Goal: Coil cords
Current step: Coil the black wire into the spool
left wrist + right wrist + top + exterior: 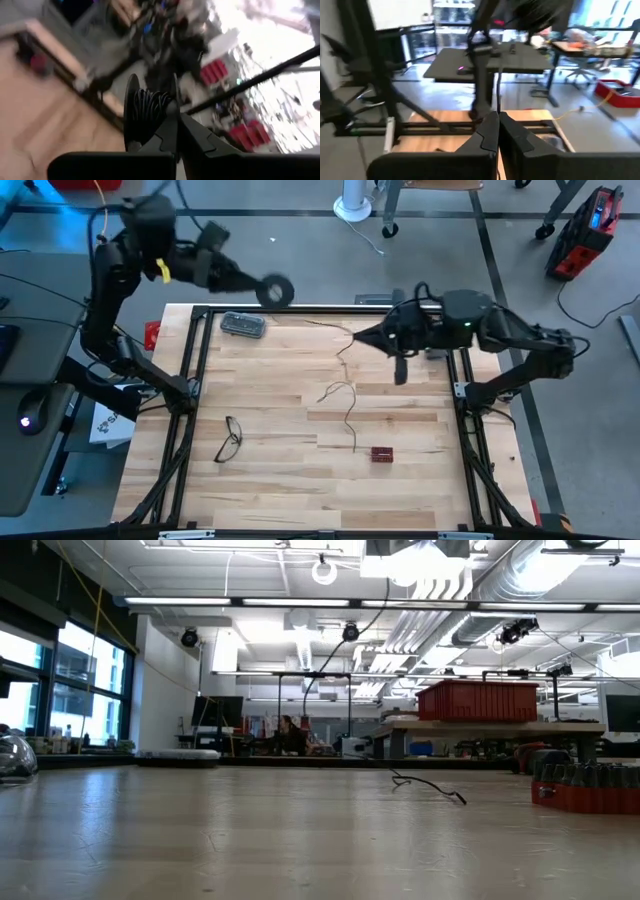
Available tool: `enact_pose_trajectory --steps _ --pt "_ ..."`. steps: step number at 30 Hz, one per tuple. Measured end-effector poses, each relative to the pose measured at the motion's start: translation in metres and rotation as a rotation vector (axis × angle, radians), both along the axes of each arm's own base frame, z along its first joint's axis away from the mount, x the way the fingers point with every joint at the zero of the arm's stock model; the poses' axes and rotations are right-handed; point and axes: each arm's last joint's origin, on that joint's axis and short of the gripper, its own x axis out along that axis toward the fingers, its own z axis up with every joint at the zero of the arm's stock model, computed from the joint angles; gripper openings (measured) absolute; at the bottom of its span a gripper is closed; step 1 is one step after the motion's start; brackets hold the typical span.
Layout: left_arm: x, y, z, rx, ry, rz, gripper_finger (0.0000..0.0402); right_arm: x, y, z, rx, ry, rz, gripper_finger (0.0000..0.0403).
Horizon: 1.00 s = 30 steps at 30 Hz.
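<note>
A workshop of benches, red bins and grey floor surrounds the pale wooden worktop [300, 480]. The left gripper [268, 290] — clamped on the reel [277, 291] — hangs beyond the far edge; the right gripper [362, 337] is closed. The wire [347, 402] trails mid-worktop, near glasses [230, 439].

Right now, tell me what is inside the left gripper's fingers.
The left gripper is shut on the round black reel, held up beyond the table's far edge. Dark windings of wire show between its flanges. The fingers pinch the reel's rim.
</note>
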Motion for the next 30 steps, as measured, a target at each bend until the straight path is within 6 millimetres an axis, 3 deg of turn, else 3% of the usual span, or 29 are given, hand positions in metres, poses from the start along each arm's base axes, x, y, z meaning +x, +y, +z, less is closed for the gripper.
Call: enact_pose_trajectory --steps 5,10,19,30 --pt "0.018 -0.01 -0.007 -0.058 0.052 -0.072 0.0 -0.018 -0.004 0.011 -0.039 -0.047 -0.057 0.0" --pt "0.05 -0.017 -0.016 -0.083 0.073 -0.148 0.0 -0.018 -0.011 0.014 -0.073 -0.07 -0.082 0.0" --pt "0.114 -0.032 -0.028 -0.163 0.007 -0.371 0.0 -0.009 -0.022 0.01 -0.094 -0.068 -0.111 0.0" --pt "0.168 -0.036 -0.029 -0.254 -0.172 -0.579 0.0 0.011 -0.032 0.014 -0.114 -0.174 -0.088 0.0"
